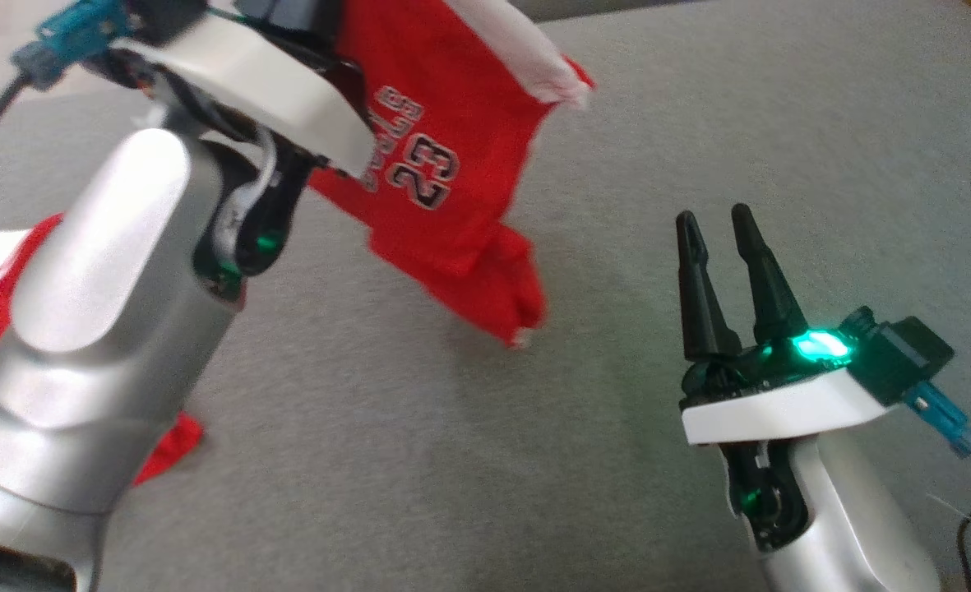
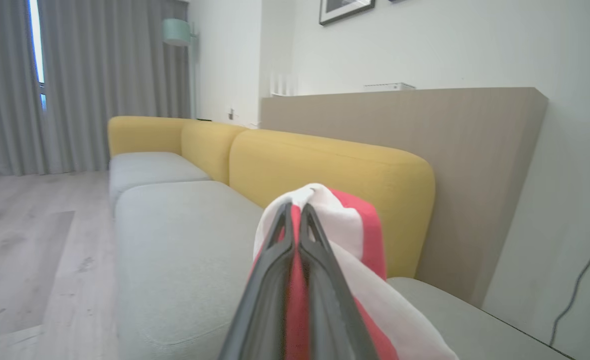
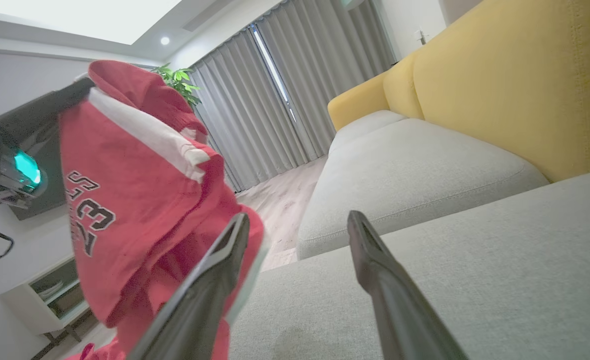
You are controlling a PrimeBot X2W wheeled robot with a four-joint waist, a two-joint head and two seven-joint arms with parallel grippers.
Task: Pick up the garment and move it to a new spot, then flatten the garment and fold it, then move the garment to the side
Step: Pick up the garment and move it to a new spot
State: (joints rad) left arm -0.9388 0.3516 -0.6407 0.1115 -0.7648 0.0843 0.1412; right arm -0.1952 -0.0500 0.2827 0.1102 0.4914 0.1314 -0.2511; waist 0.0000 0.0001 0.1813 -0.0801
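Grey sofa seat (image 1: 740,123); red garment (image 1: 469,99) marked "23" in left jaws.

The garment (image 1: 452,123) hangs above the seat (image 1: 370,460), left of right hand (image 1: 713,215).

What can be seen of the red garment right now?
The garment is soft red cloth with a white band along one edge and a dark, white-outlined 23 with lettering, seen tilted from the head. It hangs crumpled in the air, pinched at its red-and-white edge by the shut left tool. Its lowest folds dangle close over the grey seat cushion; contact there is unclear.
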